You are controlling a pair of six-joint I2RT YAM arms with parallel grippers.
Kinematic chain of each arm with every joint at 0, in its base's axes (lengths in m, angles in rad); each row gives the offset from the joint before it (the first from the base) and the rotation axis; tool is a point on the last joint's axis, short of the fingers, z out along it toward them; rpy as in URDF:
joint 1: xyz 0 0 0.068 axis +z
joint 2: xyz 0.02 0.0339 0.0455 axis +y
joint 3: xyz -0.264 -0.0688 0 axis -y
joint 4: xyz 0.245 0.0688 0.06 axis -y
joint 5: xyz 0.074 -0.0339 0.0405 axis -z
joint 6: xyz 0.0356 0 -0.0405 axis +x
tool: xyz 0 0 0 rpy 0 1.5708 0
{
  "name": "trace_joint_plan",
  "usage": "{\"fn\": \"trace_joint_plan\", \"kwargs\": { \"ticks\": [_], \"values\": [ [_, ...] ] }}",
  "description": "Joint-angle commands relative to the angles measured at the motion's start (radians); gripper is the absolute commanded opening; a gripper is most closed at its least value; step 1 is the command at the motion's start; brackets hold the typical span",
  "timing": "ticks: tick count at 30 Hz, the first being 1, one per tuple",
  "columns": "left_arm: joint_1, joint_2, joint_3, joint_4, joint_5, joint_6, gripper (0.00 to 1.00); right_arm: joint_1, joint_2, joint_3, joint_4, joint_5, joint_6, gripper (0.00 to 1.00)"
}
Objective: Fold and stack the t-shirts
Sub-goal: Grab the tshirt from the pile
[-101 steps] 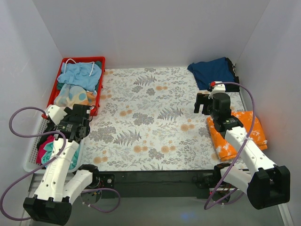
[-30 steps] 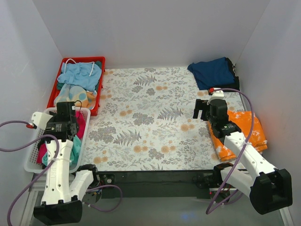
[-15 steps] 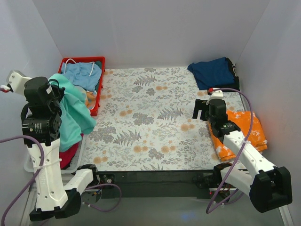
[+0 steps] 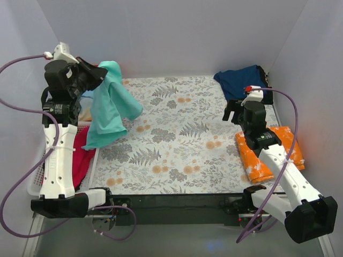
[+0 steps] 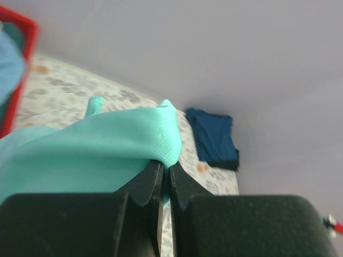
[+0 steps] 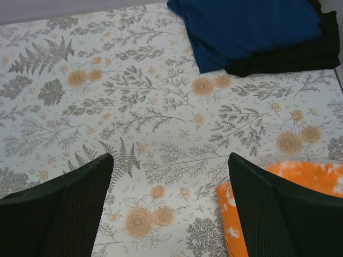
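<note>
readable text: none | labels, brands: none | numbers, signs: none | views: top external, left wrist, right wrist | tablecloth (image 4: 171,134): fern-and-flower print only, no lettering

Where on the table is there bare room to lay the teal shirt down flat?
The widest bare patch is the middle of the floral cloth, between the hanging teal shirt and the right pincer, down to the near edge. The right side is crowded: navy shirt at the back, orange shirt in front.

Floral-print table cover (image 4: 171,139), red basket (image 5: 30,28) far left, white basket (image 4: 35,176) near left
</note>
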Motion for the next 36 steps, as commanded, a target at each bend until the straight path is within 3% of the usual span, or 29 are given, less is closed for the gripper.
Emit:
{"fn": "trace_joint_plan", "kwargs": {
  "ticks": [1,2,5,16,21,27,31,36],
  "values": [
    [-0.201,0.054,0.027,0.177,0.167,0.080,0.00,0.007,-0.037,0.069,-0.013,0.026,0.033,0.91],
    [-0.294,0.070,0.029,0.189,0.161,0.094,0.00,0.007,-0.042,0.075,-0.025,0.023,0.034,0.91],
    [-0.425,0.117,-0.014,0.263,0.143,0.105,0.00,0.009,-0.067,0.072,-0.039,0.034,0.031,0.91],
    [-0.666,0.346,-0.327,0.503,-0.012,0.080,0.00,0.012,-0.137,0.020,-0.108,0.056,0.053,0.89],
    [-0.835,0.441,-0.479,0.520,-0.127,0.088,0.00,0.015,-0.145,0.013,-0.153,0.071,0.051,0.89],
    [-1.042,0.423,-0.652,0.501,-0.314,0.054,0.00,0.016,-0.142,-0.031,-0.162,0.031,0.056,0.90],
    [-1.180,0.333,-0.738,0.449,-0.431,-0.024,0.00,0.023,-0.130,-0.065,-0.162,0.000,0.063,0.90],
    [-1.315,0.257,-0.774,0.335,-0.637,-0.143,0.00,0.032,-0.094,-0.106,-0.160,-0.042,0.082,0.90]
  ]
}}
